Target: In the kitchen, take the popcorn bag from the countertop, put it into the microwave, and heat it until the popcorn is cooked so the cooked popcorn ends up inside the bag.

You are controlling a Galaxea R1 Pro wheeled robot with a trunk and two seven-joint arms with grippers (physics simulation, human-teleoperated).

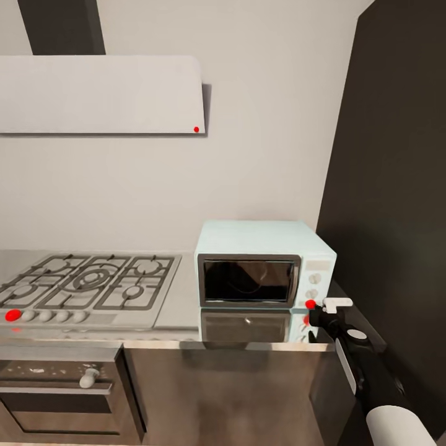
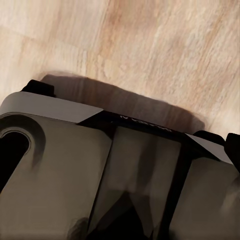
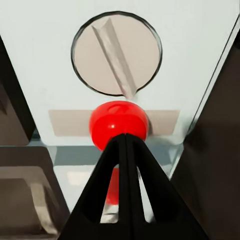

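Now right gripper [image 3: 125,145], closed, at the microwave [image 1: 260,248] red button [image 3: 118,122]

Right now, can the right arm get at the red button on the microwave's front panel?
Probably yes. The right tool, fingers together, is already at the red button below the round knob on the microwave, with nothing between them.

The scene is lit evenly and softly. The microwave [image 1: 263,269] is mirrored in the glossy bench [image 1: 186,297]. A soft shadow is cast on the wood floor [image 2: 165,45] in the left wrist view. Edges are rendered slightly soft throughout.
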